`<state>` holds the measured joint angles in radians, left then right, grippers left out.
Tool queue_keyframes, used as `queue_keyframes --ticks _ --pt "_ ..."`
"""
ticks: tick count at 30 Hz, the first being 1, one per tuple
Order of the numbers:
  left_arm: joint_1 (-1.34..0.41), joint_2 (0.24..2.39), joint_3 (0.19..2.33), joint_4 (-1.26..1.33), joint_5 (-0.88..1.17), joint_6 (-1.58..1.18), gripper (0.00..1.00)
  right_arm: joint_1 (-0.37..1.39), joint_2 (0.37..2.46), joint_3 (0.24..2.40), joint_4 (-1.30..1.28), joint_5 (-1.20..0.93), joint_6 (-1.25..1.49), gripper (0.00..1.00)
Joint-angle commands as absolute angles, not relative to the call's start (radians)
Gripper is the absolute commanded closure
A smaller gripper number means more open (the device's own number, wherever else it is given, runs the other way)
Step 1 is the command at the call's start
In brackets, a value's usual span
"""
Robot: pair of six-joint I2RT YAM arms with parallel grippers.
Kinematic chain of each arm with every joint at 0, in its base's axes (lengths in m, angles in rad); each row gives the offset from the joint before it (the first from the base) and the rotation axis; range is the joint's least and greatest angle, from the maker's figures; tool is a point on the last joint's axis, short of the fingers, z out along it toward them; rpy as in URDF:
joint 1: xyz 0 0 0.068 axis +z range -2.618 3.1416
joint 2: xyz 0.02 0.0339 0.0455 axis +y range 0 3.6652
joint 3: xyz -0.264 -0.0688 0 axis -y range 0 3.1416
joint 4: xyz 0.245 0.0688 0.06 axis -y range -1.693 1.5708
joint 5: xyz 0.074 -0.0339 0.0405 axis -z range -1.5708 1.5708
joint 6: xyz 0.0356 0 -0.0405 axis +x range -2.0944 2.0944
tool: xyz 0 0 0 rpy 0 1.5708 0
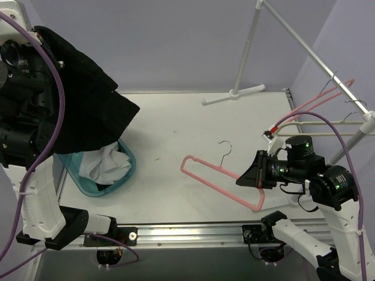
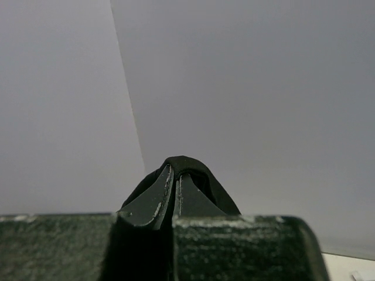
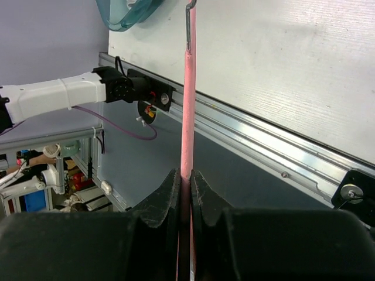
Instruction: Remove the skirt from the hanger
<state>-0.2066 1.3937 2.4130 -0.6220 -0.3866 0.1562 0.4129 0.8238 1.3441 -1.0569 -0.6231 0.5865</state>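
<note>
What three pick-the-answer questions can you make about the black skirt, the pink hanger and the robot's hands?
1. Where is the black fabric skirt? A inside a drawer; B held up by the left gripper; C on a chair.
2. What colour is the thin plastic hanger in the right gripper? A pink; B green; C yellow.
3. How is that hanger? A carrying the skirt; B snapped in two; C bare.
Answers: B, the shut left gripper pinches black cloth high on the left; A, a pink bar runs between the shut right jaws; C, nothing hangs on it.
</note>
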Motion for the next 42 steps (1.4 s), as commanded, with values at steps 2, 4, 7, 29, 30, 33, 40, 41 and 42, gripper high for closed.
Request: queue_keyframes --ticks 2,4,7,29,30,33,40,41,42 --pt "-0.198 1.319 2.405 -0.473 -0.388 0.242 0.98 0.416 0.842 1.333 -1.008 -0.618 0.601 1.0" --pt "-0.199 1.304 2.387 -0.45 -0.397 0.274 0.98 0.416 0.851 1.338 -0.999 -0.624 0.609 1.0" --pt "-0.199 1.282 2.384 -0.443 -0.414 0.313 0.98 0.417 0.864 1.35 -0.997 -0.621 0.609 1.0" --pt "-0.199 1.261 2.224 -0.31 -0.413 0.42 0.98 0.416 0.893 1.365 -0.974 -0.609 0.632 1.0" --pt "-0.198 1.265 2.209 -0.301 -0.414 0.434 0.98 0.416 0.891 1.365 -0.977 -0.607 0.63 1.0" --pt "-0.199 1.296 2.204 -0.293 -0.413 0.462 0.98 0.416 0.89 1.355 -0.988 -0.601 0.627 1.0" --pt "-0.192 1.275 2.12 -0.195 -0.448 0.555 0.98 0.416 0.902 1.377 -1.0 -0.597 0.632 1.0" --pt "-0.189 1.27 2.109 -0.184 -0.452 0.581 0.98 0.416 0.905 1.379 -1.003 -0.595 0.629 1.0" --pt "-0.189 1.266 2.1 -0.173 -0.466 0.598 0.98 0.416 0.908 1.382 -1.005 -0.594 0.627 1.0"
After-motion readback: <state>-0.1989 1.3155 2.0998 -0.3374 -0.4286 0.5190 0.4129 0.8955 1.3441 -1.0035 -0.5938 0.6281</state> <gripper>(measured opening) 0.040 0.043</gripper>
